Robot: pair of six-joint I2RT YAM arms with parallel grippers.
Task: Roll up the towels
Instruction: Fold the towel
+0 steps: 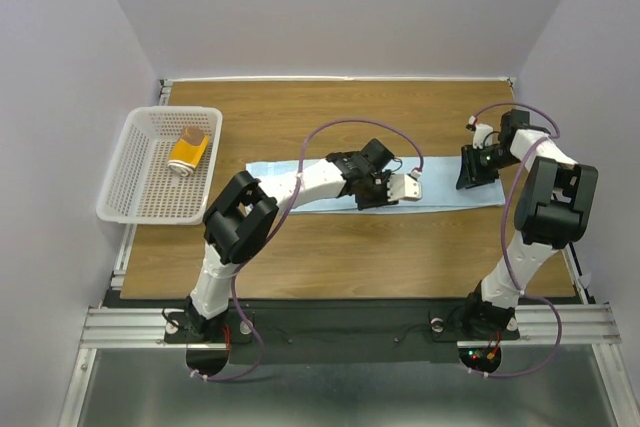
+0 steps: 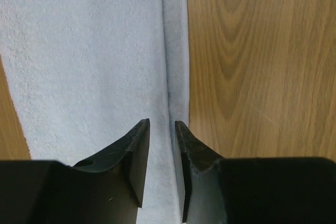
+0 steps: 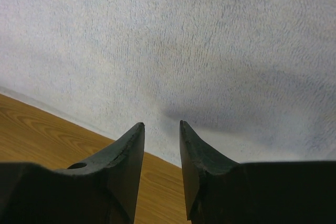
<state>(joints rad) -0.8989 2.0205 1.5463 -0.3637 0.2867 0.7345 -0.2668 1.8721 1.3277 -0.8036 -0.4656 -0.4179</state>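
Note:
A light blue towel point(image 1: 455, 197) lies flat in a long strip across the middle of the table. My left gripper point(image 1: 380, 197) hangs over its right-hand half. In the left wrist view the left gripper point(image 2: 162, 124) stands open by a narrow gap right above the towel point(image 2: 89, 51), beside its hemmed edge. My right gripper point(image 1: 470, 175) is at the towel's right end. It is open too point(image 3: 161, 124), and towel point(image 3: 210, 35) and bare wood both show between its fingers. A yellow container point(image 1: 188, 152) lies on its side in the basket.
The white perforated basket point(image 1: 115, 172) sits at the table's left edge, partly overhanging it. Brown wooden tabletop point(image 1: 330, 257) surrounds the blue towel. Grey walls close in the back and both sides.

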